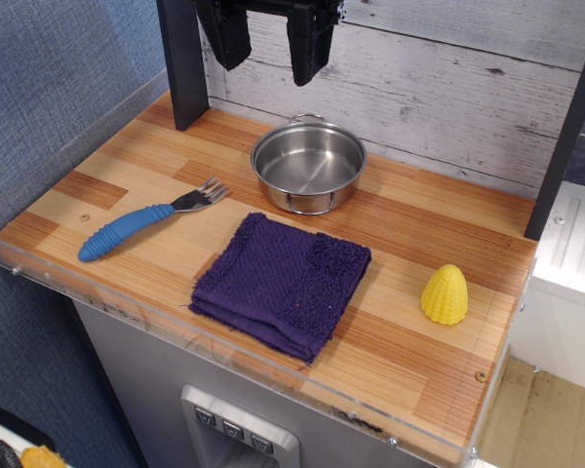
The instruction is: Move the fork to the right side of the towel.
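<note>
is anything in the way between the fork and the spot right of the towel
Yes. The purple towel lies directly between the fork and the bare wood to its right, so the fork must pass over or around it. The steel pot sits behind the towel, and a yellow toy corn occupies part of the right side.

bare counter [400,341] between towel [283,281] and yellow corn toy [445,294], steel pot [308,166] behind towel

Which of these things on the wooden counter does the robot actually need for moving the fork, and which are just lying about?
Needed for the job:
- fork, left of the towel
- towel, mid-counter
- claw, open, hanging above the counter's back edge

Just lying about:
- steel pot, empty, behind the towel
- yellow corn toy, right of the towel
</note>
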Robot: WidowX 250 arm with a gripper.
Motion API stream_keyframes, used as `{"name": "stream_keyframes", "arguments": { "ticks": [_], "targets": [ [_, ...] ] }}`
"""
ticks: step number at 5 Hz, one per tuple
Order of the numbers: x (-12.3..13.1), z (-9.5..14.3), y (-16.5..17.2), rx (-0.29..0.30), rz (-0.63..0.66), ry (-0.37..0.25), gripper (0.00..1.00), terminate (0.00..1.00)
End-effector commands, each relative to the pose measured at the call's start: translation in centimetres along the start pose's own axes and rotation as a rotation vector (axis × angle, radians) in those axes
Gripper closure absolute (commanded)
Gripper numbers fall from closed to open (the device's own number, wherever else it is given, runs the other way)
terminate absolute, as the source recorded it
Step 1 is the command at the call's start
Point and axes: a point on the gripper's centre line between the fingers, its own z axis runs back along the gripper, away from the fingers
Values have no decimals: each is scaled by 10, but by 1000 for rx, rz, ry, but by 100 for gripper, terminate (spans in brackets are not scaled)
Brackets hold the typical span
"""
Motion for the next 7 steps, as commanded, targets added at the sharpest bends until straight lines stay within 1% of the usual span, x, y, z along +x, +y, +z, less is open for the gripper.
{"name": "stream_keyframes", "arguments": {
  "ticks": [1,2,3,4,5,6,7],
  "targets": [
    [0,0,0,0,0,0,0,0],
    [14,2,21,-21,-60,-32,0,0],
    [24,-7,52,-7,-49,-30,0,0],
    [28,-13,88,24,-58,-34,0,0],
    [29,-22,120,31,-83,-18,0,0],
    [24,-36,129,50,-119,15,0,0],
    [16,-46,120,18,-146,13,0,0]
  ]
}}
